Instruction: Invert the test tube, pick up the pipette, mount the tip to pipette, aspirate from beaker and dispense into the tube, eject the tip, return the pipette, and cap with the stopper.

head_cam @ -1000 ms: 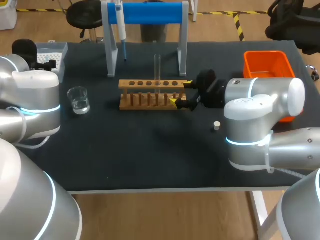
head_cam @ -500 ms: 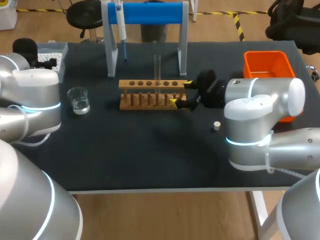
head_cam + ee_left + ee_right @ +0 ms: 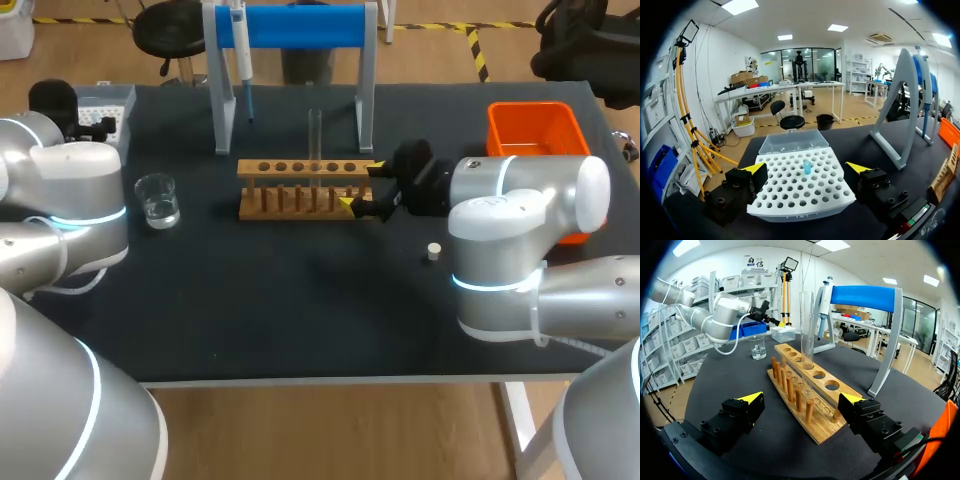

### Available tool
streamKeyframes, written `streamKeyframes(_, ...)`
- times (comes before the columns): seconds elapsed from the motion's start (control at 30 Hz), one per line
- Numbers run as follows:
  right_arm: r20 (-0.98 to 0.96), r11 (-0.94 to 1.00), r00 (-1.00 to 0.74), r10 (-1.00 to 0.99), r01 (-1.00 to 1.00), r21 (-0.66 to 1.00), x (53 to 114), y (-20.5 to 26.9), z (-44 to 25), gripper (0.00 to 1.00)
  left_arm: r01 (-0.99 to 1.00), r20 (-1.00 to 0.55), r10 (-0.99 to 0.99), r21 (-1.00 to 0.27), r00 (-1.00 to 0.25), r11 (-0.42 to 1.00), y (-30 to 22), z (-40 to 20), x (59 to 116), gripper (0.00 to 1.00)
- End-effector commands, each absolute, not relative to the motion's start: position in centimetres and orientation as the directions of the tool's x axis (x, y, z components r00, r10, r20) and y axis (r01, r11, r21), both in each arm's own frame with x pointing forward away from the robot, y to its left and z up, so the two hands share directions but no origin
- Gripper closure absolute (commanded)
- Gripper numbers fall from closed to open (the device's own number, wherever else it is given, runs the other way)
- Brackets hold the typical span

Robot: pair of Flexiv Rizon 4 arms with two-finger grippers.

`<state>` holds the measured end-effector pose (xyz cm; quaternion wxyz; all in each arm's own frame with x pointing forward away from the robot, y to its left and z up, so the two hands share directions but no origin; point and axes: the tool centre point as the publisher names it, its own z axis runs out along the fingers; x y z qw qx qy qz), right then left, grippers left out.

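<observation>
The blue stand (image 3: 300, 27) at the far edge carries the pipette (image 3: 241, 45). The right gripper (image 3: 360, 187) straddles the wooden rack's (image 3: 292, 205) right end, wide open and empty. The left gripper (image 3: 806, 169) is spread around the tip box (image 3: 800, 195), gripping nothing. The test tube (image 3: 315, 135) stands upright in the rack. The stopper (image 3: 433, 251) lies to the rack's near right.

This was a laboratory: a wooden test tube rack (image 3: 305, 188) stood mid-tabletop (image 3: 300, 310), a pipette (image 3: 241, 45) hung near the far edge, with a beaker (image 3: 157, 199) and tip box (image 3: 800, 185) toward the left.

The test tube (image 3: 315, 135) stands in the rack (image 3: 304, 176), beaker (image 3: 158, 199) left, stopper (image 3: 433, 251) right, pipette stand (image 3: 300, 26) behind.
</observation>
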<state>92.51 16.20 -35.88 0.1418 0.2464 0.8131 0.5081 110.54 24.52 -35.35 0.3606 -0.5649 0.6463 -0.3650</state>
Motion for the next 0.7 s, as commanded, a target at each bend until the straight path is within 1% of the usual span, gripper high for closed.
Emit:
streamKeyframes(0.03, 0.019, 0.362, -0.838, 0.545, 0.255, 0.897, 92.5, 16.2, -35.9, 0.0, -0.465, -0.054, -0.993, -0.88, -0.108, 0.098, 24.5, -35.6, 110.9, 0.0)
streamKeyframes(0.07, 0.019, 0.362, -0.838, 0.545, 0.255, 0.897, 92.5, 16.2, -35.9, 0.0, -0.466, -0.054, -0.993, -0.879, -0.108, 0.098, 24.5, -35.6, 110.9, 0.06)
streamKeyframes(0.13, 0.019, 0.362, -0.838, 0.545, 0.255, 0.897, 92.5, 16.2, -35.9, 0.0, -0.469, -0.054, -0.993, -0.878, -0.11, 0.1, 24.5, -35.6, 111.0, 0.09)
streamKeyframes(0.17, 0.019, 0.362, -0.838, 0.545, 0.255, 0.897, 92.5, 16.2, -35.9, 0.0, -0.47, -0.055, -0.992, -0.877, -0.11, 0.101, 24.5, -35.6, 111.1, 0.12)
streamKeyframes(0.23, 0.019, 0.362, -0.838, 0.545, 0.255, 0.897, 92.5, 16.2, -35.9, 0.0, -0.475, -0.059, -0.992, -0.873, -0.114, 0.106, 24.5, -35.5, 111.2, 0.11)
streamKeyframes(0.27, 0.019, 0.362, -0.838, 0.545, 0.255, 0.897, 92.5, 16.2, -35.9, 0.0, -0.476, -0.06, -0.991, -0.873, -0.116, 0.109, 24.5, -35.5, 111.3, 0.16)
streamKeyframes(0.3, 0.019, 0.362, -0.838, 0.545, 0.255, 0.897, 92.5, 16.2, -35.9, 0.0, -0.478, -0.062, -0.991, -0.871, -0.12, 0.112, 24.5, -35.5, 111.4, 0.24)
streamKeyframes(0.43, 0.019, 0.362, -0.838, 0.545, 0.255, 0.897, 92.5, 16.2, -35.9, 0.0, -0.483, -0.066, -0.99, -0.867, -0.128, 0.12, 24.4, -35.4, 111.7, 0.23)
streamKeyframes(0.47, 0.019, 0.362, -0.838, 0.545, 0.255, 0.897, 92.5, 16.2, -35.9, 0.0, -0.484, -0.067, -0.989, -0.867, -0.13, 0.122, 24.5, -35.4, 111.8, 0.25)
streamKeyframes(0.57, 0.019, 0.362, -0.838, 0.545, 0.255, 0.897, 92.5, 16.2, -35.9, 0.0, -0.487, -0.067, -0.989, -0.865, -0.132, 0.124, 24.5, -35.4, 112.0, 0.24)
streamKeyframes(0.63, 0.019, 0.362, -0.838, 0.545, 0.255, 0.897, 92.5, 16.2, -35.9, 0.0, -0.489, -0.068, -0.989, -0.863, -0.134, 0.126, 24.6, -35.4, 112.1, 0.3)
streamKeyframes(0.7, 0.019, 0.362, -0.838, 0.545, 0.255, 0.897, 92.5, 16.2, -35.9, 0.0, -0.491, -0.07, -0.988, -0.862, -0.135, 0.128, 24.6, -35.4, 112.3, 0.34)
